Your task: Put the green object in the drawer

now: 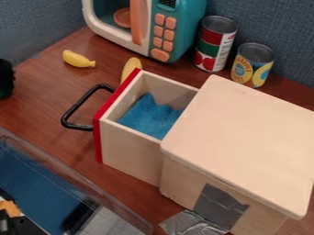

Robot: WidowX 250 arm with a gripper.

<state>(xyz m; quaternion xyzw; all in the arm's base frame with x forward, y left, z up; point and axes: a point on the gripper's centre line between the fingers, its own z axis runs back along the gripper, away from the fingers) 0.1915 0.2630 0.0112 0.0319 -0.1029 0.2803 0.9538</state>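
Note:
A black part that looks like the gripper [5,78] is cut off by the left edge, well left of the drawer and apart from it; how its fingers stand cannot be made out. The drawer [130,149] stands pulled out of its cream wooden cabinet [245,137], with a red front and a black handle on its left side. A crumpled blue cloth [149,116] lies inside the drawer.
Behind the drawer are a teal toy microwave [178,27], a red-labelled can [215,43] and a yellow-labelled can [252,65]. A yellow banana-like toy [78,59] and another yellow piece [131,67] lie nearby. A clear-walled bin [80,181] is at lower left.

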